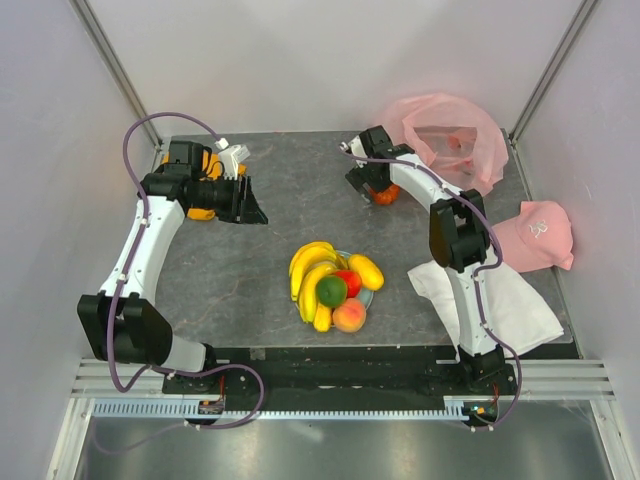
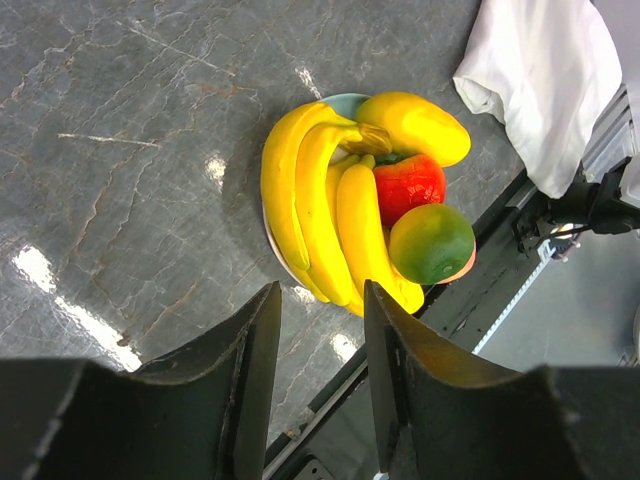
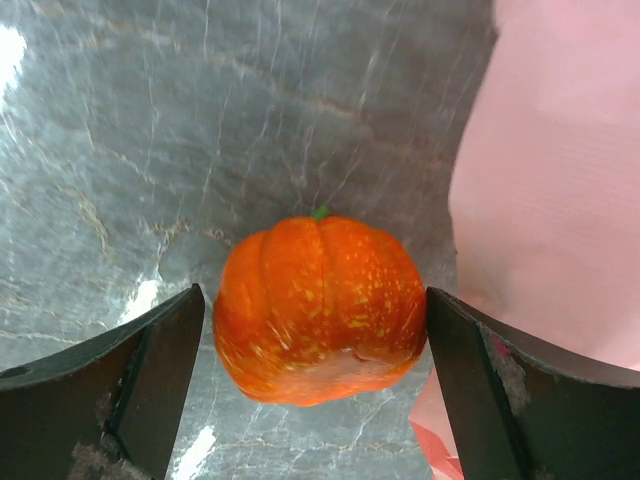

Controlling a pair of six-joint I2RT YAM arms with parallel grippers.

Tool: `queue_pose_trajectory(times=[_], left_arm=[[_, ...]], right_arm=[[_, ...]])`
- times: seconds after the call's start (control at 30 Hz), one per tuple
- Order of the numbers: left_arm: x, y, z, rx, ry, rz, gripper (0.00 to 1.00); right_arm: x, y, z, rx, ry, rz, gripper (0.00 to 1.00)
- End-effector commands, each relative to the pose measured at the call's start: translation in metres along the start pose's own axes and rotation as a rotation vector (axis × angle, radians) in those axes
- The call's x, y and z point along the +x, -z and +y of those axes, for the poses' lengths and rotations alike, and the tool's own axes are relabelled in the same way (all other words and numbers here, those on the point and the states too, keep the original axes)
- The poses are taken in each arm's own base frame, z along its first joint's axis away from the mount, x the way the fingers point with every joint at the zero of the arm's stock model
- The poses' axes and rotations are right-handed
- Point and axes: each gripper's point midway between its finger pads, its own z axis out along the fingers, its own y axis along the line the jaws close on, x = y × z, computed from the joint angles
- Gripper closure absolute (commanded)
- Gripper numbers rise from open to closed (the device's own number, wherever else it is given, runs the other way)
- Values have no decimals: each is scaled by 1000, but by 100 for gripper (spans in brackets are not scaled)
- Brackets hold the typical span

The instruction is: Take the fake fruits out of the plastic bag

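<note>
Operator: Dark fingers (image 3: 150, 380) of the right gripper (image 3: 310, 330) fill the bottom corners of the right wrist view. State?

Inspector: Spread wide. An orange pumpkin-shaped plastic fruit (image 3: 320, 305) sits between them on the dark grey marbled bench (image 3: 200, 120). A sliver of bench shows at one finger; contact at the other cannot be confirmed. A translucent pink plastic bag (image 3: 550, 180) lies just beside the fruit.

Operator: What does the top view add?

Inspector: Location. The bag is bunched at the far right corner of the bench, and the pumpkin fruit lies outside it. Whether the bag holds anything cannot be read through the film.

Operator: Left gripper (image 2: 322, 300)?

Inspector: Parted, with bare bench showing through the gap. Its wrist view shows a pale blue-green plate (image 2: 345, 100), which the top view nearly hides. The plate carries a yellow plastic banana bunch (image 2: 320, 200), a red fruit (image 2: 408, 185), a green round fruit (image 2: 432, 242) and a long yellow fruit (image 2: 415, 125). Only the top view shows the peach-coloured fruit (image 1: 349, 316) in full, at the near side of the pile.

Operator: Edges and room?

Inspector: A white cloth (image 1: 500, 300) reaches the near right corner, under the right arm. A pink cap (image 1: 535, 235) lies across the right edge. Open bench runs between the two grippers at far centre, and left of the plate.
</note>
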Motion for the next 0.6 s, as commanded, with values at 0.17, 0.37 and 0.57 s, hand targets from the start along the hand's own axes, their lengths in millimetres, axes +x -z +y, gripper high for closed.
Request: queue_pose_trajectory(times=[0.17, 0.37, 0.57], left_arm=[[-11, 3, -4, 22, -27, -40, 54], [-12, 3, -4, 22, -28, -41, 54], [-18, 3, -4, 24, -35, -47, 54]], right_arm=[[4, 15, -13, 18, -9, 10, 19], [-10, 93, 20, -203, -21, -71, 39], [8, 190, 85, -544, 98, -163, 37]])
